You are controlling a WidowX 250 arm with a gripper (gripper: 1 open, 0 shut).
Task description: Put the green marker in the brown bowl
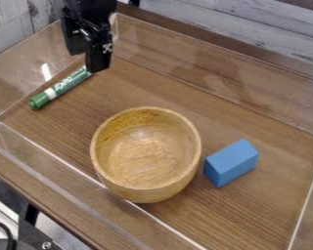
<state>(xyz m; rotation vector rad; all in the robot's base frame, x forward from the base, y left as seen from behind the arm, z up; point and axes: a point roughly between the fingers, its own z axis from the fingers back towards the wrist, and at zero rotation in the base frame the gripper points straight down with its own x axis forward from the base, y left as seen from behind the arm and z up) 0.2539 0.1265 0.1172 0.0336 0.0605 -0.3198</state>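
Camera view: green-capped, white-barreled marker.

Marker: green and white. Bowl: light brown. Block: blue. I view a black gripper.

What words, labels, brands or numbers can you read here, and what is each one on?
None can be read.
Green marker: its markings are too small and blurred to make out.
Bowl: no writing visible.
Blue block: no writing visible.
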